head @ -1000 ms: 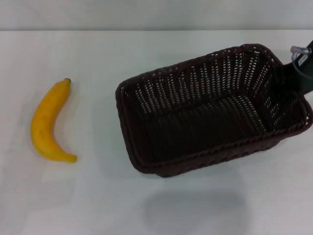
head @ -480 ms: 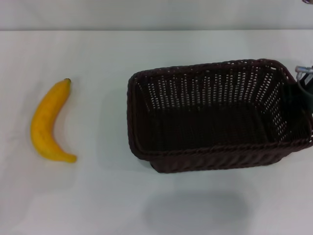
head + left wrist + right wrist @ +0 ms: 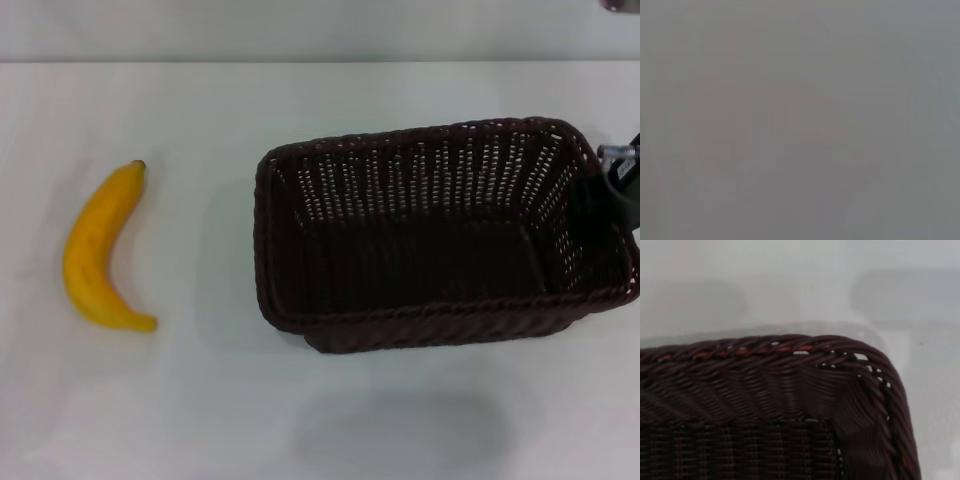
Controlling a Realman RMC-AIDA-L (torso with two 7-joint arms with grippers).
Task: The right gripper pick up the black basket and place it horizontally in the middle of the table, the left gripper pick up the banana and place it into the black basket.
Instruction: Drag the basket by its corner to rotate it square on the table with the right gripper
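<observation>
Baskets: one black basket (image 3: 440, 235), open side up, long side running across the table (image 3: 300, 100), lying in the middle-to-right part of it.
Basket close up: the right wrist view shows one rounded corner of the basket (image 3: 790, 390) with its braided rim, white tabletop (image 3: 790, 280) beyond it.
Bananas: one banana (image 3: 98, 250), lying flat on the left part of the table, dark tip pointing away from the robot, well apart from the basket.
Grippers in view: one, the right gripper (image 3: 622, 180), only partly seen at the right edge of the head view, just beside the basket's right short wall.
Right gripper fingers: only partly visible at the basket wall and cut by the edge; they are clamped on the rim.
Left gripper: not seen in the head view; the left wrist view shows only a plain grey field.
</observation>
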